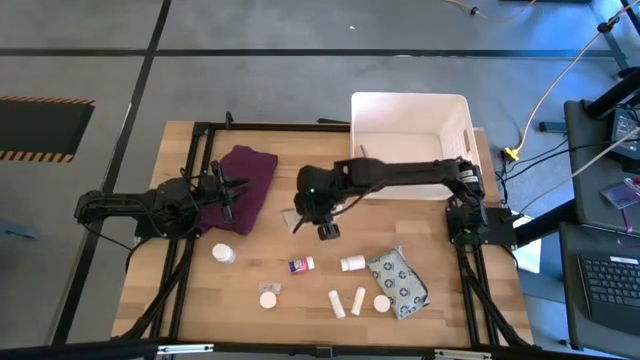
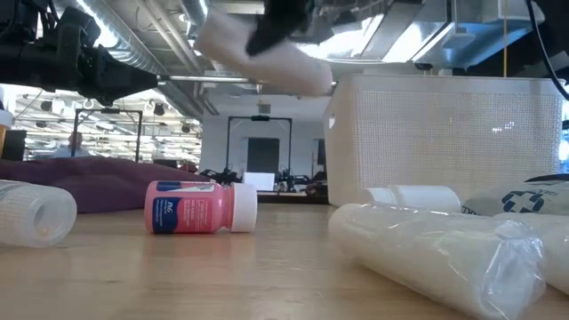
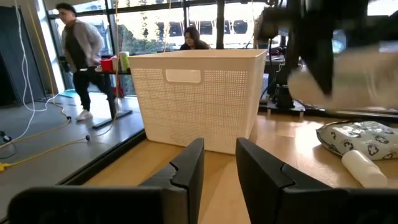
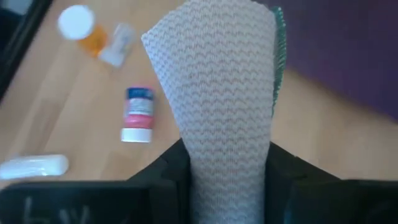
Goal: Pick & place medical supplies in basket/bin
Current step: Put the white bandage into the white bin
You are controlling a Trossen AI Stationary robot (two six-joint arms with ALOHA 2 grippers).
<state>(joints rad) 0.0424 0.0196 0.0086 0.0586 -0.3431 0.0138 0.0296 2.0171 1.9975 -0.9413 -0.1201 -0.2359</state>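
Right gripper (image 1: 327, 229) is clamping a white woven roll (image 4: 217, 106) above the table; basket (image 1: 462, 120) is showing empty; supplies, including pink-labelled bottle (image 2: 200, 207), are awaiting pickup.

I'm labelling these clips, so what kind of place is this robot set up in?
Probably a robotics lab or open workshop hall: a wooden table on a bare concrete floor, a laptop and loose cables beside it, exposed ceiling ducts, and people passing behind the basket.

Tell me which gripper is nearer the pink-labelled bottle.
Right. The right gripper, shut on a woven bandage roll, hangs just beyond the bottle; the left gripper sits farther away over the purple cloth.
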